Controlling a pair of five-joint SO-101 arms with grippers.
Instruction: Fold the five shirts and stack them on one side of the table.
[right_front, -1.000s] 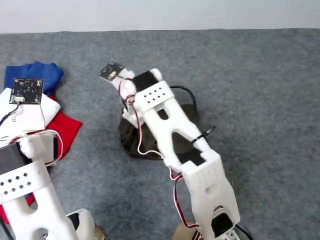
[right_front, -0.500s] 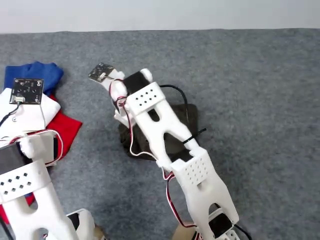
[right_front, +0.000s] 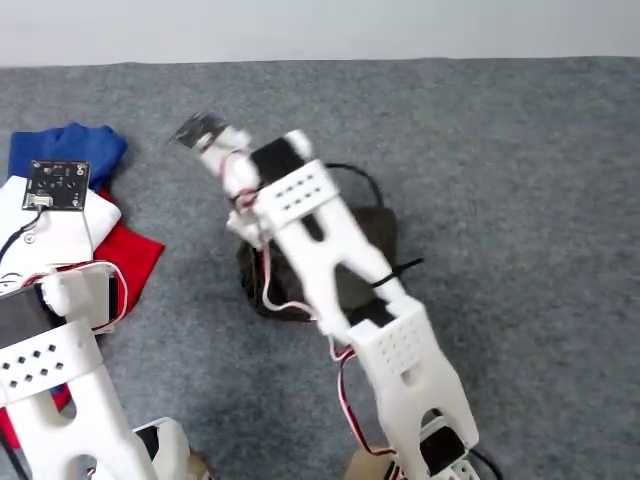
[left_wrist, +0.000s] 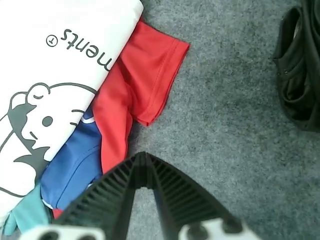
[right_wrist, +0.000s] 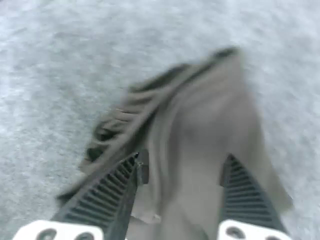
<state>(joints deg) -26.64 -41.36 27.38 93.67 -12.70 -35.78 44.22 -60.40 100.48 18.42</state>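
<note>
My right tool (right_wrist: 184, 162), spread wide and empty, has risen slightly above the dark shirt (right_front: 378, 240), which stays put, still unstacked on the worktop (right_front: 520, 200).

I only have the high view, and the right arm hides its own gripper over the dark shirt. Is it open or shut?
Observer: Open; the right wrist view shows the right gripper with jaws spread and a fold of the dark shirt between them.
Operator: And the left gripper?
Observer: The left gripper is shut on nothing, above the table beside the red shirt.
Operator: I count three shirts in that pile from the high view.
Observer: A fourth colour shows: teal cloth peeks out beside the blue shirt and white shirt.
</note>
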